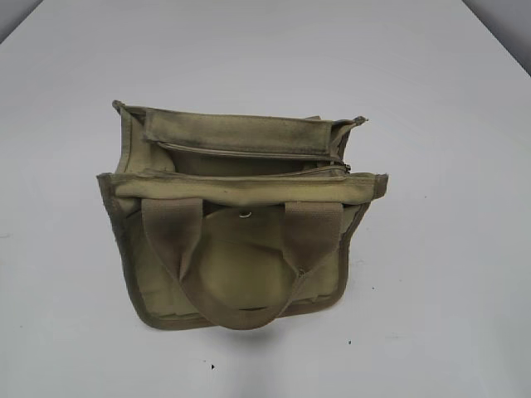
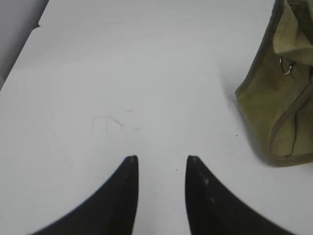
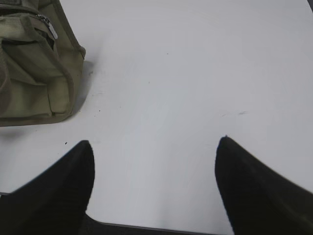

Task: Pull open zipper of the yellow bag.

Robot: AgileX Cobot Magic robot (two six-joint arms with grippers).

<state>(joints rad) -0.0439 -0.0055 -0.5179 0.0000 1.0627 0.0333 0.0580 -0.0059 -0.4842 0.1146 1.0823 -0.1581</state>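
Left hand (image 2: 161,159): fingers partly apart, empty, over bare white table (image 2: 146,73); yellow bag (image 2: 274,107) at 2 o'clock, clear of it. Yellow bag mid-table, upright, handles (image 1: 241,257) drooping toward 6 o'clock; zipper (image 1: 249,153) along top, pull tab (image 3: 51,28) at right end. Right hand (image 3: 155,144): fingers wide apart, empty; bag at 10 o'clock.

white table (image 1: 465,249), faint pencil marks (image 2: 110,125)

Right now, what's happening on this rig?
Nothing is being handled yet. The yellow bag stands alone on the white table, its zipper running along the top with the pull tab at the right end. The left pincer and right pincer both hover open and empty over bare table beside the bag.
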